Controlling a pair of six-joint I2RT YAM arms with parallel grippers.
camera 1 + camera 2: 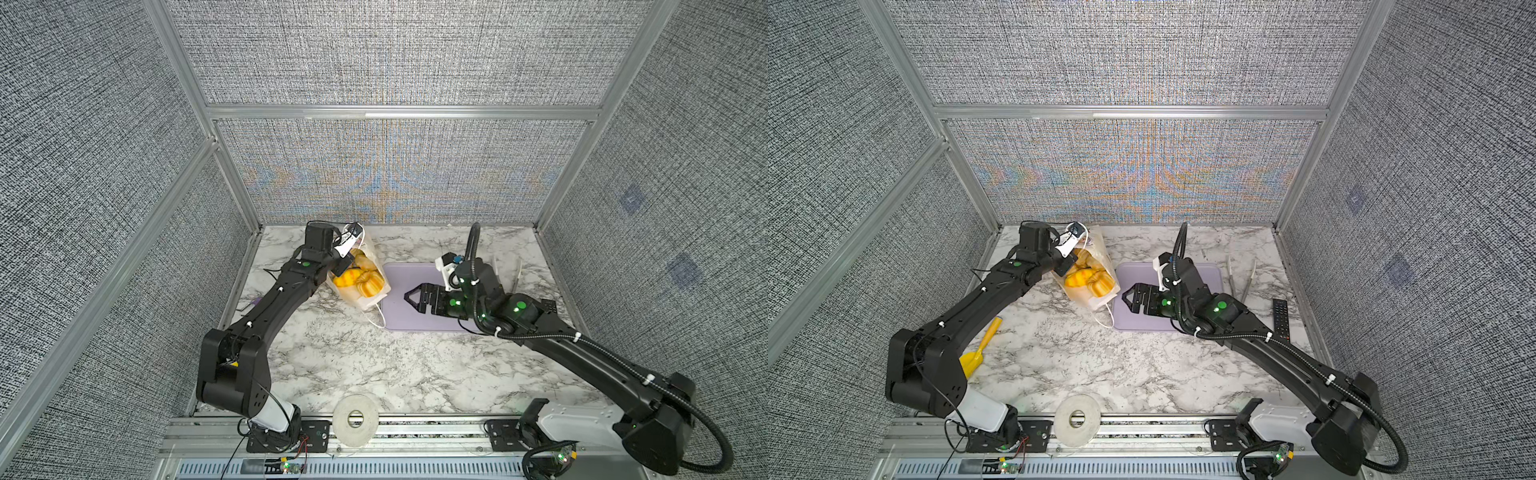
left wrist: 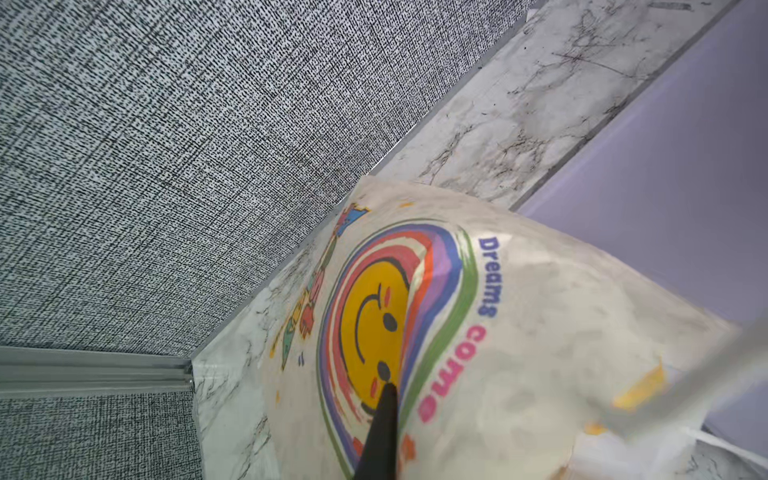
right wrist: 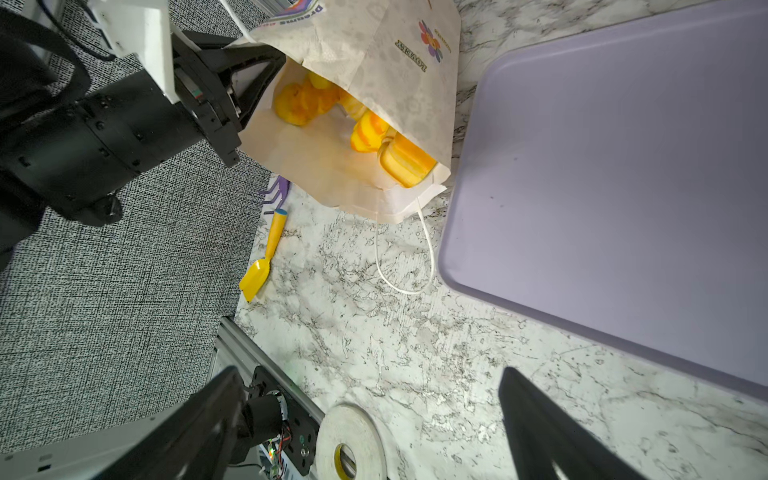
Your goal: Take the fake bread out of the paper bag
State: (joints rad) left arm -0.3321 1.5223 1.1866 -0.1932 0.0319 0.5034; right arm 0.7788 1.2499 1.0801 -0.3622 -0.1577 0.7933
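Observation:
The paper bag (image 1: 371, 303) (image 1: 1096, 301) leans open-mouthed at the back left of the marble table. Its smiley print fills the left wrist view (image 2: 519, 332). The fake bread (image 1: 363, 280) (image 1: 1090, 280), several glossy yellow pieces, lies inside it, with a fluted piece (image 3: 405, 160) nearest the mouth. My left gripper (image 1: 345, 259) (image 1: 1068, 264) (image 2: 388, 388) is shut on the bag's upper rim, holding the mouth open. My right gripper (image 1: 409, 297) (image 1: 1126, 297) (image 3: 368, 372) hovers open and empty over the tray, pointing at the bag.
A lavender tray (image 1: 409, 320) (image 3: 623, 166) lies right of the bag, and the bag's cord handle (image 3: 415, 286) trails beside it. A yellow toy shovel (image 1: 980, 347) (image 3: 266, 257) lies at the left. A tape roll (image 1: 355, 419) sits at the front edge. Tweezers (image 1: 1239, 274) and a remote (image 1: 1281, 318) lie at the right.

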